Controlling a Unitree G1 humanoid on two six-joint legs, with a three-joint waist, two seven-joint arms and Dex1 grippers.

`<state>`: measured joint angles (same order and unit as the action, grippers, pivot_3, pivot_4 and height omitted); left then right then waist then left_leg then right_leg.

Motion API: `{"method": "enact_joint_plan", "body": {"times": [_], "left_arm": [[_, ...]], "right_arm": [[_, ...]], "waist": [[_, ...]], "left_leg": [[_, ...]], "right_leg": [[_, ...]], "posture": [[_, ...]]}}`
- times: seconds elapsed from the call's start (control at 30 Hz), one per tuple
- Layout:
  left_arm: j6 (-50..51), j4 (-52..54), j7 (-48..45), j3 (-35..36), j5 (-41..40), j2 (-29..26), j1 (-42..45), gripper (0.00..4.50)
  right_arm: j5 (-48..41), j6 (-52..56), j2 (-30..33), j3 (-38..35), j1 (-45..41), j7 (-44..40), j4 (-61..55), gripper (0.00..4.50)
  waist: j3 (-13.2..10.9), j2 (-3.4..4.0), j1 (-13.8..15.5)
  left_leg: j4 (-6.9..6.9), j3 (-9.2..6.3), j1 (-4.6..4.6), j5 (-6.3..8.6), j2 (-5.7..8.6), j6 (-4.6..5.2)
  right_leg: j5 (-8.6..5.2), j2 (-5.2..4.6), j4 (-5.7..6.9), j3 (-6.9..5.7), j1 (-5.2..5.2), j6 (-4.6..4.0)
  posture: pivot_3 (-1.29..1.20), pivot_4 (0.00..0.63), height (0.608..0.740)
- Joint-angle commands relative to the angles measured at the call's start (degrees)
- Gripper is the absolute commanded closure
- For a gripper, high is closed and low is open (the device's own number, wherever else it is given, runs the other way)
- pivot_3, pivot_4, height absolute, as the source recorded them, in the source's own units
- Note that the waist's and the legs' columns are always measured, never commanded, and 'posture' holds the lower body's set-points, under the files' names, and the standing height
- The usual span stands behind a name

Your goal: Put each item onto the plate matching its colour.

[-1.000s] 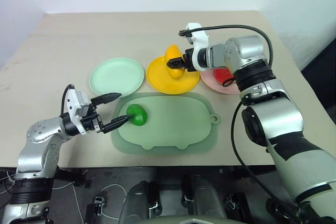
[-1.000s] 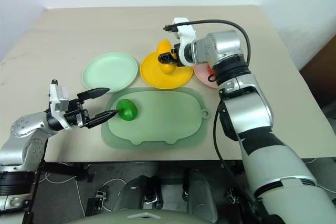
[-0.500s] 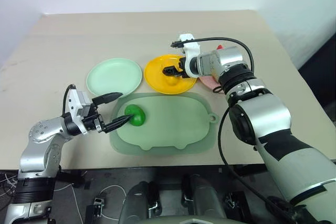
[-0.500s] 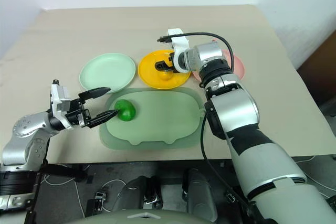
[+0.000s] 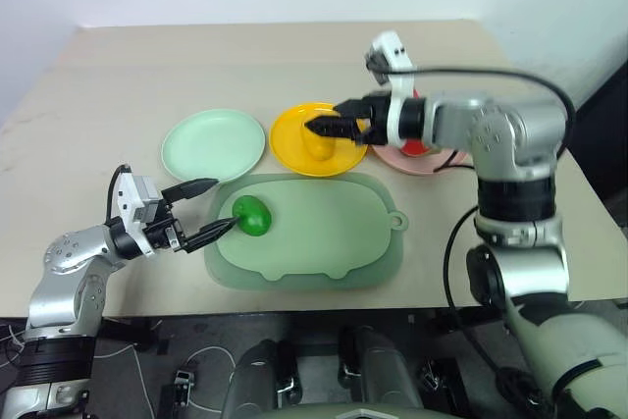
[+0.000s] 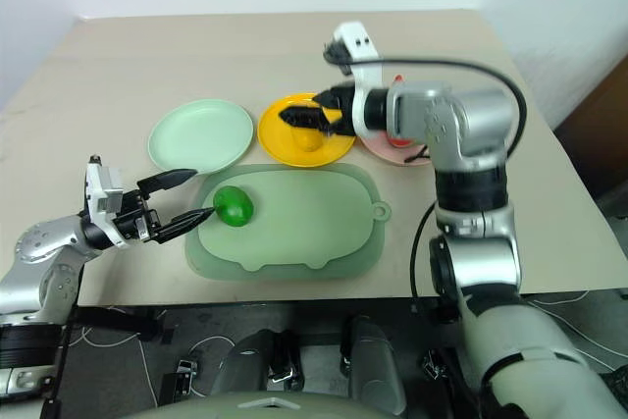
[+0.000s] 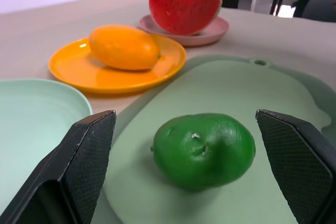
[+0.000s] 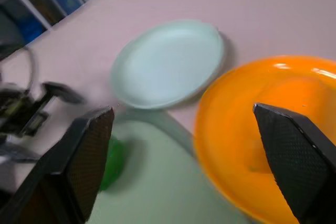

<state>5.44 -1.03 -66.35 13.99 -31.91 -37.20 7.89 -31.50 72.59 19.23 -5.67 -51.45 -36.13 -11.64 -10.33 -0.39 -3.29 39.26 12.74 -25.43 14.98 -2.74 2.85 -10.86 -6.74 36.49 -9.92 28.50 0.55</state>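
The green fruit (image 5: 254, 215) lies on the large pale green tray (image 5: 334, 242), near the tray's left end, its long axis running roughly from near-right to far-left as the head camera sees it. The left wrist view shows its stem dimple turned up and toward the camera, which the head views do not resolve. The left gripper (image 5: 204, 209) is spread wide, holding nothing, pointing level at the fruit from the left; 1 fingertip sits just beside or touching the fruit's near-left side, and which of these cannot be told, while the other fingertip stands clear of it over the tray's far-left edge. The mint green plate (image 5: 214, 143) sits bare just beyond the tray. The yellow mango (image 7: 124, 47) lies on its side on the yellow plate (image 5: 294, 149), its long axis roughly level across the left wrist view; in the head views it is partly hidden behind the right gripper (image 5: 338, 128). That gripper hangs above the yellow plate with its fingers parted and empty, pointing left. The watermelon wedge (image 7: 184, 11) rests on the pink plate (image 7: 210, 34), rind down and curved red face toward the left wrist camera; the head views show just a red patch of it behind the right arm. The right wrist view takes in the yellow plate, the mint green plate, the tray and the fruit.
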Motion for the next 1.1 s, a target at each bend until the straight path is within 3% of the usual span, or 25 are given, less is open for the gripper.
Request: {"method": "enact_joint_plan", "body": {"times": [0.03,0.17,0.3,0.6,1.1], "left_arm": [[-0.7,1.4,0.1,1.8,-0.7,-0.8,-0.2,0.0],[0.1,2.6,1.5,2.3,-1.0,-0.7,0.0,0.0],[1.1,4.1,3.0,2.7,-1.3,-0.6,-0.7,0.0],[3.9,7.8,9.3,1.8,-1.2,2.2,-2.2,0.0],[8.7,12.1,10.6,1.7,-2.5,0.6,-5.5,0.0]], "right_arm": [[-3.2,-12.7,-2.2,-7.1,8.4,1.0,-15.1,0.01],[-7.7,-11.8,0.7,-10.6,17.9,-0.6,-16.6,0.01],[-9.6,-15.5,2.7,-11.1,21.4,-1.4,-16.8,0.01],[-3.5,-36.7,4.5,-3.9,34.9,-10.3,-13.9,0.01],[1.5,-48.4,6.7,4.4,35.7,-12.7,-12.2,0.01]], "waist": [[0.0,-0.01,0.5],[0.0,-0.04,1.0],[0.0,-0.03,1.0],[0.0,-0.04,1.0],[0.0,-0.05,1.2]], "left_leg": [[-0.02,-0.01,0.02,0.0,0.0,0.0],[-0.02,0.04,0.07,0.0,0.0,0.0],[-0.02,0.05,0.06,0.0,0.03,0.0],[-0.03,0.02,0.11,0.0,0.02,0.01],[0.01,-0.03,0.12,0.0,0.02,0.01]], "right_leg": [[-0.01,0.03,-0.05,-0.02,-0.05,0.01],[-0.01,0.06,-0.15,-0.01,-0.12,0.0],[0.0,0.02,-0.19,0.02,-0.12,-0.02],[-0.01,0.09,-0.19,0.01,-0.19,0.0],[-0.11,0.06,-0.2,0.0,-0.21,-0.15]], "posture": [[0.0,0.15,0.696],[0.0,0.15,0.696],[0.0,0.15,0.696],[0.0,0.15,0.696],[0.0,0.15,0.696]]}}
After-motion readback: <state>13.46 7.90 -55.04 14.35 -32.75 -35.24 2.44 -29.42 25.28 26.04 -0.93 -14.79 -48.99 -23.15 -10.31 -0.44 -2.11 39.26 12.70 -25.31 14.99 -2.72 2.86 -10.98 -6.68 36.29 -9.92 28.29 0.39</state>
